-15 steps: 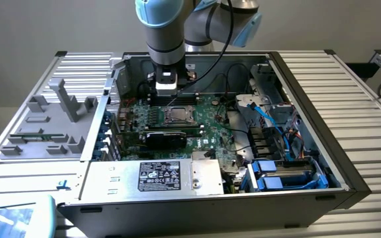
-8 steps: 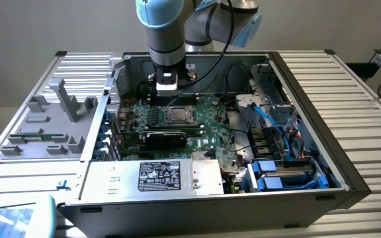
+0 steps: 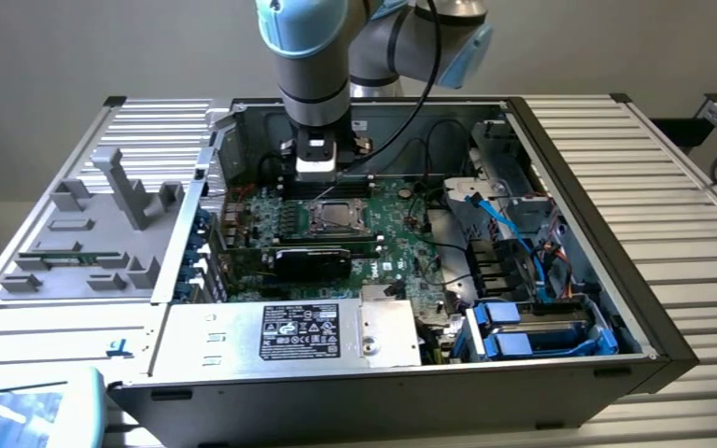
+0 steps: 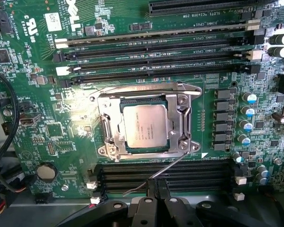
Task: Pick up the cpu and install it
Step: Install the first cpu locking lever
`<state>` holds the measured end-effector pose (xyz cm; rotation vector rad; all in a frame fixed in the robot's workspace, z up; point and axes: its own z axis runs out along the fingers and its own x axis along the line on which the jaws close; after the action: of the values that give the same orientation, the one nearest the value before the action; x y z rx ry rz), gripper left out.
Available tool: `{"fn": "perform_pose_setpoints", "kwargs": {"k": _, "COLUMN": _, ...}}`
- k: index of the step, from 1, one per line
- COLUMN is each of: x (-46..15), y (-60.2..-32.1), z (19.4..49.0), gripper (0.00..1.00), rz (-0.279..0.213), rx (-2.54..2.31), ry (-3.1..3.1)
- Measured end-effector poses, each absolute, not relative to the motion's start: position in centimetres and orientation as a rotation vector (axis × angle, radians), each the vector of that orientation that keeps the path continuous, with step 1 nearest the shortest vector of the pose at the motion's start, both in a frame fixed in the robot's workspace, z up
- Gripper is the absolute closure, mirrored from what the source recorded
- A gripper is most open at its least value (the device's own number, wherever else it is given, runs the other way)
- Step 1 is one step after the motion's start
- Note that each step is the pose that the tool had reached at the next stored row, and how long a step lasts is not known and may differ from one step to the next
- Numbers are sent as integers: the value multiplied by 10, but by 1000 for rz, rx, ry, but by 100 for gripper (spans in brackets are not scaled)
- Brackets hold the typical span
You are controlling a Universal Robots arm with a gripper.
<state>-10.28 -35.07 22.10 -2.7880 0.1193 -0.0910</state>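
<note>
**Locking the chip in place**

The chip (image 3: 330, 217) is already sitting in its socket, in the middle of the exterior view, inside the open computer case (image 3: 396, 401). The arm (image 3: 315, 65) is reaching down into the case from the upper middle of that picture. In the wrist view a shiny metal frame (image 4: 177, 118) is lying around the chip's edges. The chip is looking flat and straight inside it.

The gripper (image 4: 155, 190) is squeezed all the way shut. It is holding nothing that I can see. A thin lever (image 4: 173, 166) is sticking out from a corner of the frame and crossing right by the fingertips. I cannot tell if they are touching it.

So I think the job in hand is shutting that lever to lock the chip down. To do it well, the gripper should be pushing on the lever slowly and evenly. It should be keeping its closed tips on the thin wire so they are not slipping off. It should also be keeping off the black slots (image 4: 170, 177) just beside the lever and the small parts on the green board (image 4: 38, 137). I am guessing the lever is springy, so a fast push could be making it jump.
</note>
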Motion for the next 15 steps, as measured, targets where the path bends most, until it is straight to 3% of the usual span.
{"fn": "perform_pose_setpoints", "kwargs": {"k": 15, "x": -102, "y": -351, "z": 217, "gripper": 88, "rz": -91, "rx": -2787, "ry": 119}}
